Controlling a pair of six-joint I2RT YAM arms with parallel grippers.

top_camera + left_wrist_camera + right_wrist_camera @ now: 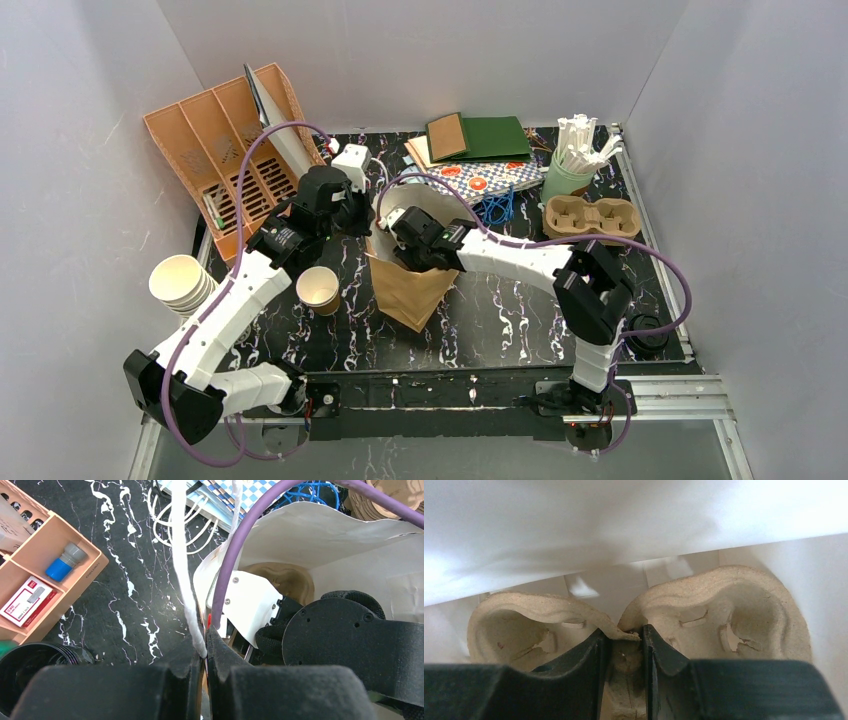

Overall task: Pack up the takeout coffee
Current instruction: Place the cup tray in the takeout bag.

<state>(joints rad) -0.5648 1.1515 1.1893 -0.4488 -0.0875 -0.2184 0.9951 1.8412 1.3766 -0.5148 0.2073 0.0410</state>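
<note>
Between the fingers of your left pincer [205, 650] runs the white paper handle [184, 580] of the paper bag [412, 290]. The jaws are pressed together on it and hold the bag's mouth up and open.

Just beyond that pincer, inside the bag, sits your right pincer [624, 640]. It is clamped on the centre ridge of a pulp cup carrier [734, 605]. One empty well lies to each side of its fingers, and the bag's white wall rises ahead of and above them (whether the carrier rests on the bag's floor cannot be told from these views).

The takeout coffee cup [318, 290] is tan outside, white inside, and has no lid on it. It stands on the table [520, 310] outside the bag. From the left pincer it lies back toward the arm bases, beside that arm's forearm. It is well apart from the right pincer.

Progress, as a judgement, is early. The bag is open and the carrier is inside it, but both wells are empty and no cup is lidded or loaded. You have yet to release the carrier once it is seated, lid the cup, and set the cup in a well. Black lids lie on the table beside your right arm's base.
</note>
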